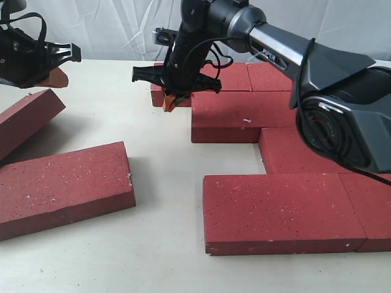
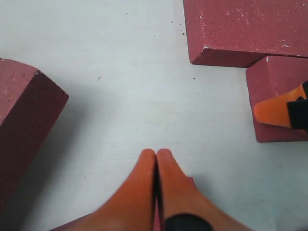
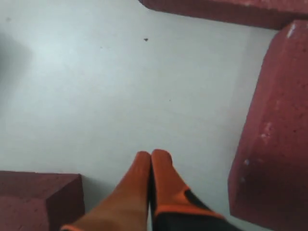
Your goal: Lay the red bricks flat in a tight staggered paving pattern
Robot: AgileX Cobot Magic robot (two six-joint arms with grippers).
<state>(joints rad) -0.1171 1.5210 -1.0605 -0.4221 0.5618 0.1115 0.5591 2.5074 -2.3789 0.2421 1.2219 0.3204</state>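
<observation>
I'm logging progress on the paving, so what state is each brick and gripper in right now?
left gripper: fingers shut, holding nothing.
right gripper: fingers shut, holding nothing.
paved bricks: flat, butted together, staggered.
loose brick: flat, apart from the paved ones.
far-left brick: apart, seemingly tilted with one end raised.

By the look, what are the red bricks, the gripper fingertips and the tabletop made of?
The red bricks look like concrete or fired clay: matte, gritty, white-speckled, chipped at corners. The orange fingertips look like smooth plastic or rubber; which, I cannot tell. The tabletop is pale and matte with faint grain, perhaps painted wood or laminate.
</observation>
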